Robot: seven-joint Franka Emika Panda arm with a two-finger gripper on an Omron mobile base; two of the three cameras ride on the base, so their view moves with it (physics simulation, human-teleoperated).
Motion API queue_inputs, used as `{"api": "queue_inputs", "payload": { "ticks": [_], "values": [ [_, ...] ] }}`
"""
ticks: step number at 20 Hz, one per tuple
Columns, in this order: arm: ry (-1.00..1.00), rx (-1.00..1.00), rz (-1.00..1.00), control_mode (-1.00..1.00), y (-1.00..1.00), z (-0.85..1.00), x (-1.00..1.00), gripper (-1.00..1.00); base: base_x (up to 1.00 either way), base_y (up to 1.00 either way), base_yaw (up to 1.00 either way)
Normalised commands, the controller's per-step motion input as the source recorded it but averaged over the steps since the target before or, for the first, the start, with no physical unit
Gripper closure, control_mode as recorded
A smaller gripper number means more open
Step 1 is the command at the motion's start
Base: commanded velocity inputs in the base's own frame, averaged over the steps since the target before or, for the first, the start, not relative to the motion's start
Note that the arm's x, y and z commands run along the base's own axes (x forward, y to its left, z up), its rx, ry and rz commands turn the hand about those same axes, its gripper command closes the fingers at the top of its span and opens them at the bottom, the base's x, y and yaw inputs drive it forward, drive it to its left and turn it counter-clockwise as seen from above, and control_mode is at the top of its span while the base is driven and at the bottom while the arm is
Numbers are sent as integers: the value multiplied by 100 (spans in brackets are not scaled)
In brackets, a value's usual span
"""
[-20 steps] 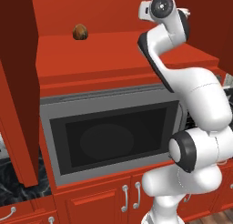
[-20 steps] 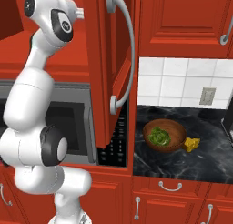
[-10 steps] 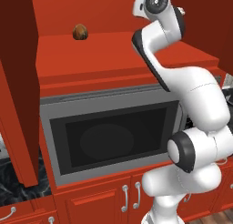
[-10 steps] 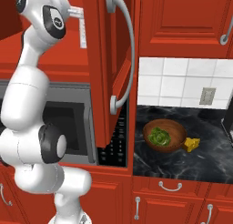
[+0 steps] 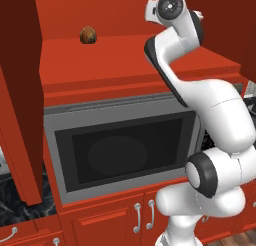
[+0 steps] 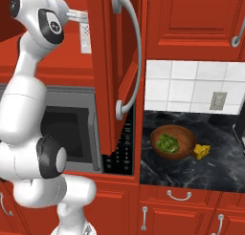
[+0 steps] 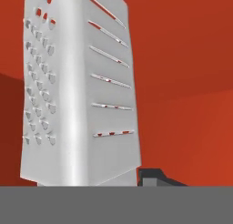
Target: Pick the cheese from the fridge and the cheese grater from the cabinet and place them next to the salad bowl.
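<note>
My white arm rises from the base, elbow bent back, and reaches high with the wrist turned level, my gripper point(image 6: 84, 22) closed, apparently pinched around the top of the cheese grater point(image 6: 85, 38), though my fingertips are largely hidden from the base cameras.

Cheese grater point(image 7: 77, 91) silvery, held upright inside red cabinet point(image 5: 125, 55); cheese point(image 6: 203, 151) yellow wedge on counter.

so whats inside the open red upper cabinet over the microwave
On the red upper cabinet's plain shelf sits a small brown round thing at the back left. The silvery-white box grater hangs above the shelf, clamped in the gripper. The white arm hides the shelf's right rear corner.
</note>
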Motion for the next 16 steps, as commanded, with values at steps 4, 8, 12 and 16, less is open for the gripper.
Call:
{"api": "queue_inputs", "payload": {
  "ticks": [4, 8, 12, 16],
  "values": [
    [0, 0, 0, -100, 8, 0, -34, 100, 0, 0, 0],
    [0, 0, 0, -100, 18, 0, -52, 100, 0, 0, 0],
    [0, 0, 0, -100, 16, 2, -66, 100, 0, 0, 0],
    [-1, 0, 0, -100, 13, 13, -83, 100, 0, 0, 0]
  ]
}}
